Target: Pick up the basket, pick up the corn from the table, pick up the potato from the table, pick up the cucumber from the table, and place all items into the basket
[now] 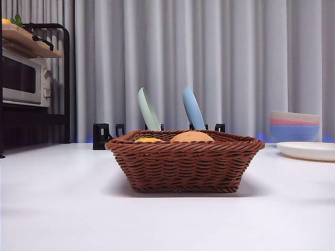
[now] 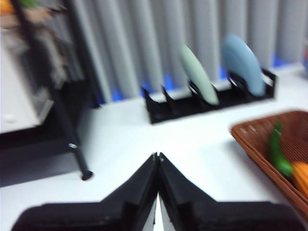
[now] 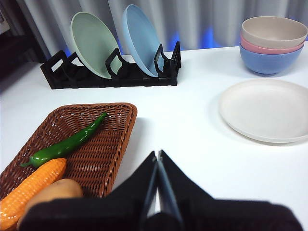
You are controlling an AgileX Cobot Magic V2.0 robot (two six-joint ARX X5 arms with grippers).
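The brown wicker basket (image 1: 183, 164) stands on the white table (image 1: 63, 209) in the middle of the front view. Over its rim show the tan potato (image 1: 191, 137) and a bit of the orange corn (image 1: 148, 139). In the right wrist view the green cucumber (image 3: 67, 143), the corn (image 3: 31, 187) and the potato (image 3: 53, 191) lie inside the basket (image 3: 129, 115). My right gripper (image 3: 157, 154) is shut and empty, above the table beside the basket. My left gripper (image 2: 157, 156) is shut and empty too, off the basket's (image 2: 255, 139) other side, where the cucumber (image 2: 277, 151) shows.
A black dish rack (image 3: 110, 77) holds a green plate (image 3: 91, 43) and a blue plate (image 3: 139, 38) behind the basket. A stack of bowls (image 3: 272, 45) and a white plate (image 3: 267, 109) sit at the back right. A microwave (image 1: 23, 78) on a black shelf stands at the far left.
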